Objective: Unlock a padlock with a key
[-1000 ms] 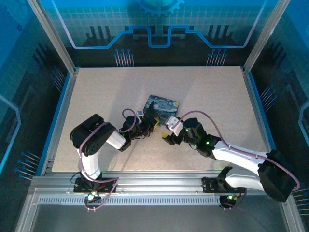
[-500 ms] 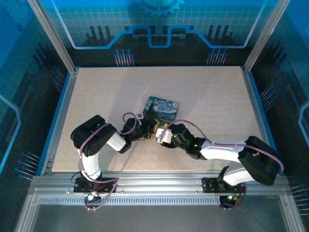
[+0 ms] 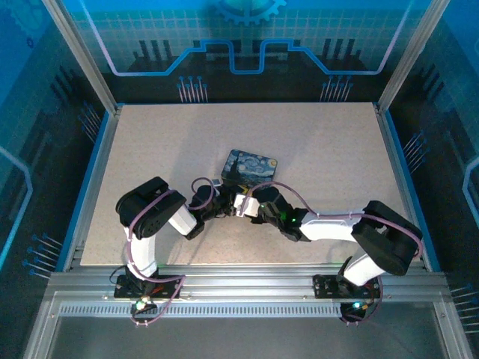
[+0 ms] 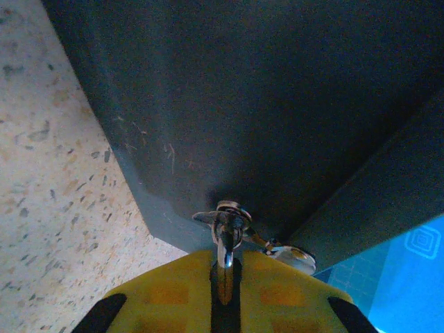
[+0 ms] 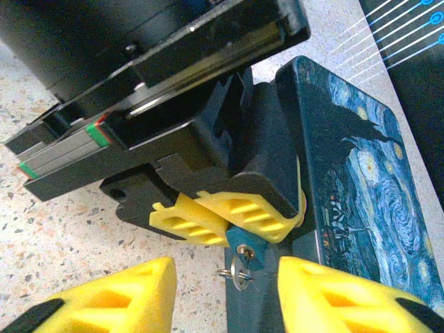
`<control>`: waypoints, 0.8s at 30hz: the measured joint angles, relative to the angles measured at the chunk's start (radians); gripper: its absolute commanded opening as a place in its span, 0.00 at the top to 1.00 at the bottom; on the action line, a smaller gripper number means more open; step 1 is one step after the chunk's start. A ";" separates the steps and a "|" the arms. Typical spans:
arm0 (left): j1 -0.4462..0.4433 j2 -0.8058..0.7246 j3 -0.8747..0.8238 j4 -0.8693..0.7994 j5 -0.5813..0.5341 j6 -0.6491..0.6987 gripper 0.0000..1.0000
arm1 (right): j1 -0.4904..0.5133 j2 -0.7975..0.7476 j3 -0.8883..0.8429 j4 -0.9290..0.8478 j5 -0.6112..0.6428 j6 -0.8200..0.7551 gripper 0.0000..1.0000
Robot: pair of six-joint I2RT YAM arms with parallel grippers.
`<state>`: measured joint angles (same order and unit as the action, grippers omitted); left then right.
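Note:
The small blue padlock (image 5: 243,238) is pinched between the yellow fingers (image 5: 208,218) of my left gripper (image 3: 230,203), which is shut on it. The key (image 5: 244,267) sticks out of its keyhole with a metal ring hanging from it. My right gripper (image 5: 225,298) stands open, one yellow finger on each side of the key and neither touching it. In the left wrist view the padlock (image 4: 223,260) shows as a silvery edge between the pads of the left gripper (image 4: 225,291), with the key and ring (image 4: 226,216) just beyond. In the top view my right gripper (image 3: 244,206) meets the left one nose to nose.
The dark blue swirl-painted tin (image 3: 252,166) lies just behind both grippers, and its side (image 5: 361,173) stands close behind the padlock. Speckled table (image 3: 150,149) stretches to the left, right and back. Purple cables loop over both wrists.
My right arm has swung left across the table until its gripper reached the left one, and its fingers have narrowed around the key. The left gripper has stayed put, holding the padlock.

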<state>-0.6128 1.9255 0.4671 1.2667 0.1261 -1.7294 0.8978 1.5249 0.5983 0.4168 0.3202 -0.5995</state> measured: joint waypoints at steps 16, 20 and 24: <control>0.000 0.000 -0.005 0.002 -0.007 0.000 1.00 | -0.002 0.033 0.020 -0.016 0.020 -0.038 0.70; -0.001 0.000 -0.005 0.002 -0.009 0.000 1.00 | -0.002 0.050 0.032 -0.026 0.020 -0.049 0.73; -0.003 0.000 -0.005 0.002 -0.011 0.000 1.00 | -0.007 0.057 0.040 -0.027 0.021 -0.055 0.78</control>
<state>-0.6159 1.9255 0.4618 1.2686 0.1150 -1.7290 0.8906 1.5818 0.6380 0.3897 0.3412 -0.6548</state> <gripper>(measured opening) 0.120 0.240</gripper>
